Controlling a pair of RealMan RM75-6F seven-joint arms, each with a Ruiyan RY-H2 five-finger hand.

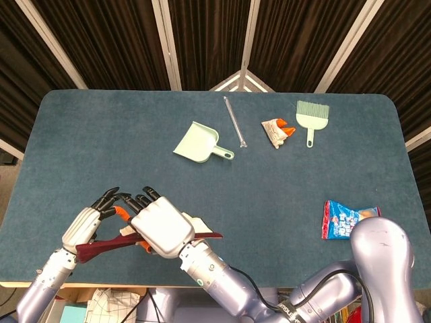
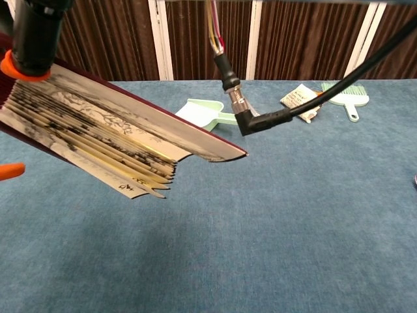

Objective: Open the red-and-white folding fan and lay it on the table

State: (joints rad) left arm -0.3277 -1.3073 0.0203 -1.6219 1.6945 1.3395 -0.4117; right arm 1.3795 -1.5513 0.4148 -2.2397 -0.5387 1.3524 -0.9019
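**Fan held off the surface, barely begun to spread**

While both hands crowd the near left corner of the surface [image 1: 81,148], the folding fan [image 2: 124,147] hangs in the air between them, its dark red guard on top and its pale ribs fanned only slightly apart. That small gap suggests the opening has scarcely started. The right hand [image 1: 161,227] lies over the fan's middle, fingers curled down on it, likely to steady one guard. The left hand [image 1: 91,222] sits at the fan's butt end with fingers bent toward the other hand; whether they truly pinch the lower guard I cannot tell, as the right hand hides the contact. Farther off lie a snack packet [image 1: 343,219], then a green dustpan [image 1: 196,143], a clear rod [image 1: 235,121], a crumpled wrapper [image 1: 277,130] and a small brush [image 1: 312,116], well clear of the work.
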